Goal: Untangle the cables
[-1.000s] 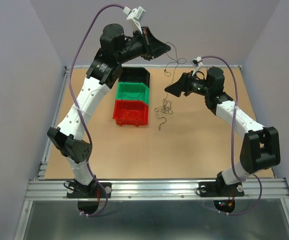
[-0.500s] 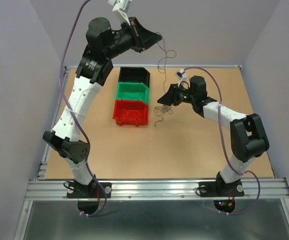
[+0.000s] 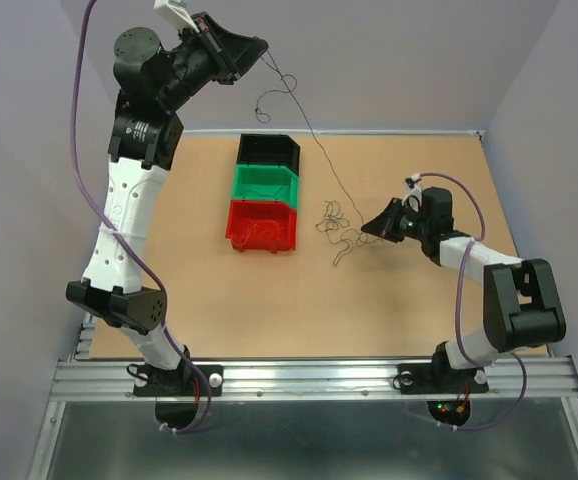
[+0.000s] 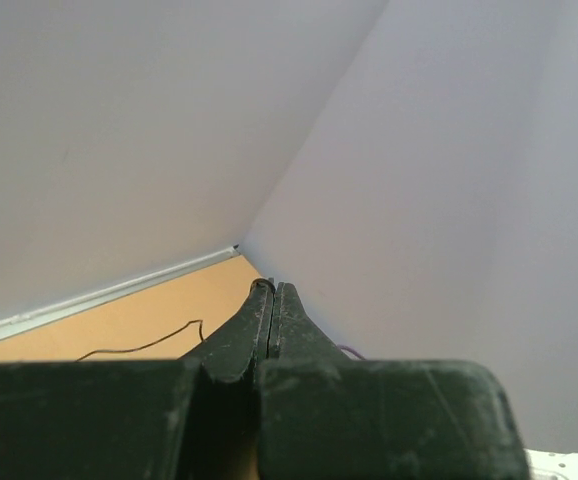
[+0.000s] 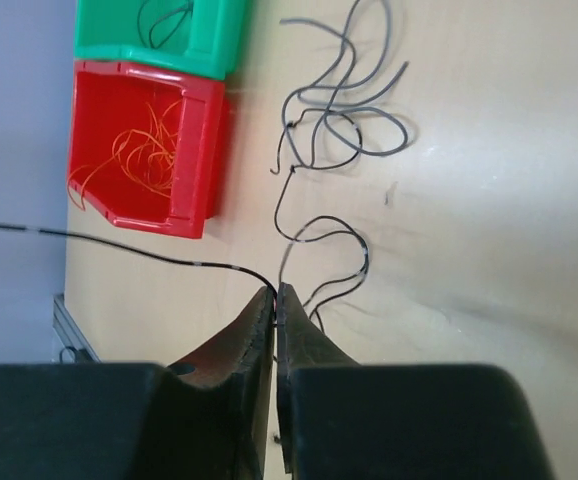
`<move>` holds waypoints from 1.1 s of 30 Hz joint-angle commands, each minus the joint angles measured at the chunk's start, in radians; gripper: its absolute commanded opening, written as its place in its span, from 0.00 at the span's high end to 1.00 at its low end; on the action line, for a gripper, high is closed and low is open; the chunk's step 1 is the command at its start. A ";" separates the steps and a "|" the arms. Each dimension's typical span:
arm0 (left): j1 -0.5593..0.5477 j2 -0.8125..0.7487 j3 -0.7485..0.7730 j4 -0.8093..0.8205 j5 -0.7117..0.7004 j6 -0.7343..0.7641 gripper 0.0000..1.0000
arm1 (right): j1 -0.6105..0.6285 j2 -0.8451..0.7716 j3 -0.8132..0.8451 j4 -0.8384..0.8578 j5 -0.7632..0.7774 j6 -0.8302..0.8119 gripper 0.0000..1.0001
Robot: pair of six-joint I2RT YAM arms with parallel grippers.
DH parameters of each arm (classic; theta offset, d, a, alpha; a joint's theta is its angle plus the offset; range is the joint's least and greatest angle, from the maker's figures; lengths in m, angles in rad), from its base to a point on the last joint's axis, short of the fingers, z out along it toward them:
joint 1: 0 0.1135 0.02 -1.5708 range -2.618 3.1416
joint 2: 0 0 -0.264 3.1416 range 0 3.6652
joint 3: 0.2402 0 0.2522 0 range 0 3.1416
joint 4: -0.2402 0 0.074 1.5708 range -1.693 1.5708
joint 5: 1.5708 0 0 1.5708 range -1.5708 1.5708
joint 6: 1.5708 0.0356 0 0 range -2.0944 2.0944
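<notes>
The right gripper (image 5: 277,292) is low over the table (image 3: 269,310), right of the middle. Its jaws are pressed together on a black cable (image 5: 197,264), right at their tip. From there this cable rises in one straight line, far and to the left, up to the left gripper (image 4: 274,290). That gripper is high above the far edge, near the middle, its jaws closed on the other end of the same strand.

Just left of the right gripper the rest of the cables (image 3: 334,216) lie on the table as a loose curly clump. Further left the bins stand in a row: the red bin (image 3: 262,240) nearest, then the green bin (image 3: 264,197), and the black bin (image 3: 269,160) farthest.

I judge the cables to be very light, soft and springy. Their curls will hook into each other, and a thin strand can slip from the pads. It is best to pinch one near a free end and pull slowly.

Count: two grippers, three bins and one stretched cable. The clump holds perhaps two or three strands, but I cannot count them surely. The red bin contains several orange wires (image 5: 139,150), and the green bin at least one dark strand.
</notes>
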 commanded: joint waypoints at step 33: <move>-0.012 -0.080 -0.227 0.042 0.023 0.064 1.00 | -0.119 -0.082 0.518 -0.456 0.084 -0.028 0.99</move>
